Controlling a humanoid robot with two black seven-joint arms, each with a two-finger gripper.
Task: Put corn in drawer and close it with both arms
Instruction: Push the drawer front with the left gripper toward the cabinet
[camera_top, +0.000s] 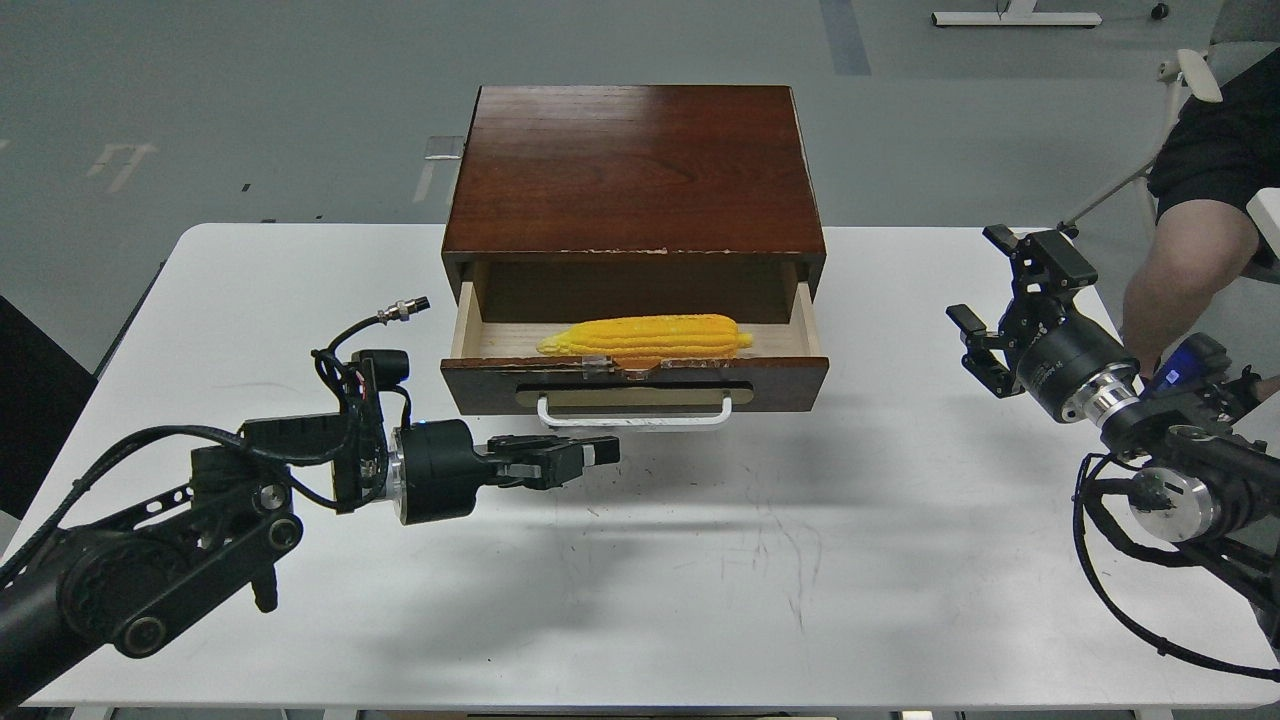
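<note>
Head view | corn (645, 338) lies inside open drawer (634, 378); we judge closing is next | left gripper (598, 452) empty, fingers together, near handle (635, 413); right gripper (985, 310) spread, empty, well apart | next: both push front inward

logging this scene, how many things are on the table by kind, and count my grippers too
corn: 1, lying in the open drawer
wooden cabinet: 1
grippers: 2, left gripper shut and empty, right gripper open and empty
total: 4
</note>
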